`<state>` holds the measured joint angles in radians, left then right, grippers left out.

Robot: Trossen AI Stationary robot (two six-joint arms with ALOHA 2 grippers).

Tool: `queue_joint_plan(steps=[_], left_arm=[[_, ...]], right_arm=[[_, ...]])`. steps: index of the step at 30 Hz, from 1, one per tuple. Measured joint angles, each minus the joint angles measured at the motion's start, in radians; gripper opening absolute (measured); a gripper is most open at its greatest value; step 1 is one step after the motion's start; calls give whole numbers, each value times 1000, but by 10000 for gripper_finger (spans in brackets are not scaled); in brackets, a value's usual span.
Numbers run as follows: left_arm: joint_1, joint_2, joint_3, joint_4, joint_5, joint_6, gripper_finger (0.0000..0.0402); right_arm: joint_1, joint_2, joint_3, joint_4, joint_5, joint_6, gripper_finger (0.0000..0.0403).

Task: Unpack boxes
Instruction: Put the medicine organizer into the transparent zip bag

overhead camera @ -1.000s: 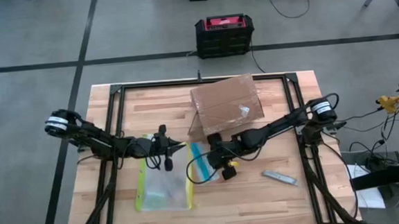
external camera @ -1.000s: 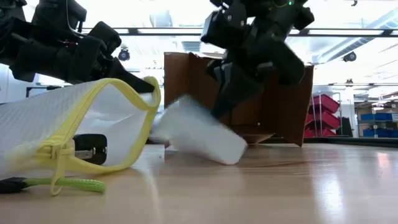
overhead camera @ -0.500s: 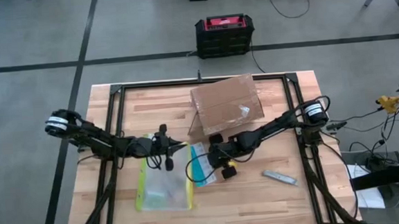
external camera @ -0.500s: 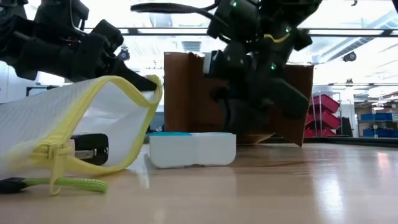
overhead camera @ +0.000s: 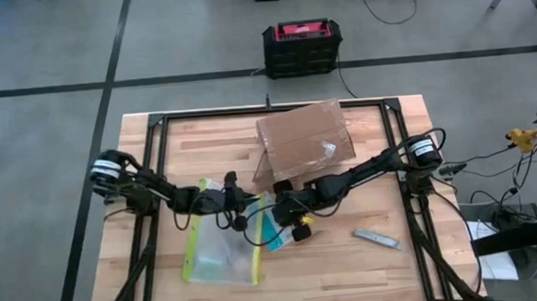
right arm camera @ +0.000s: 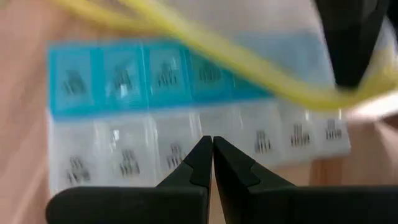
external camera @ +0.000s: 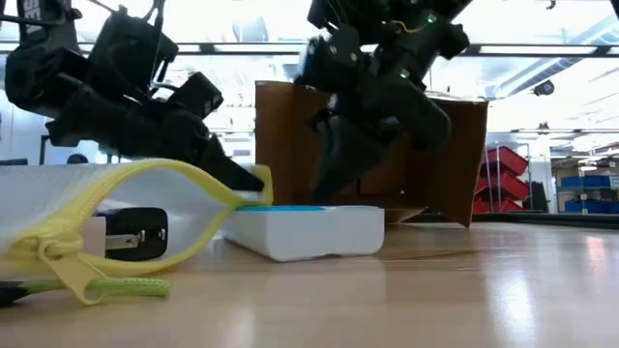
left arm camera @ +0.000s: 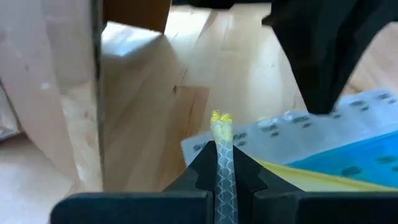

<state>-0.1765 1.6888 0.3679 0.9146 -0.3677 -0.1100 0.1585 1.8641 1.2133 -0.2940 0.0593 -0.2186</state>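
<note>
Here, at mid-table:
Carton (overhead camera: 304,144): light, stiff, tape slick; best taken by a flap edge.
Left gripper (left arm camera: 217,163): pinching pouch (overhead camera: 221,256) rim.
Right gripper (right arm camera: 208,152): closed, empty, above pillbox (external camera: 302,230).

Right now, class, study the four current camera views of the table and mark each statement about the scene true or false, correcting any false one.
1. The left pincer is shut on the pouch's yellow edge. True.
2. The pill organiser hangs in the air. False: it lies flat on the table.
3. The right pincer is wide open. False: its fingers meet, above the pill organiser.
4. The cardboard carton sits behind both pincers. True.
5. The pouch is empty. False: a dark item shows inside it in the low view.
</note>
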Motion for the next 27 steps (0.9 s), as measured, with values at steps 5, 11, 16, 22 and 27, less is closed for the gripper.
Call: queue_joint_plan(steps=[5, 11, 16, 22, 27], left_arm=[[1, 5, -2, 0, 13, -12, 0], [1, 15, -2, -1, 19, -12, 0], [2, 46, 3, 1, 18, -28, 0], [2, 96, 27, -8, 22, -31, 0], [2, 114, 31, -12, 23, -31, 0]], right_arm=[[-22, -55, 0, -61, -1, 148, 0], [-26, -18, -18, -98, -80, 124, 0], [-27, 11, -5, -44, -87, 116, 0], [-26, 19, 51, 0, -93, 87, 0], [-26, 17, 77, -48, -94, 88, 0]])
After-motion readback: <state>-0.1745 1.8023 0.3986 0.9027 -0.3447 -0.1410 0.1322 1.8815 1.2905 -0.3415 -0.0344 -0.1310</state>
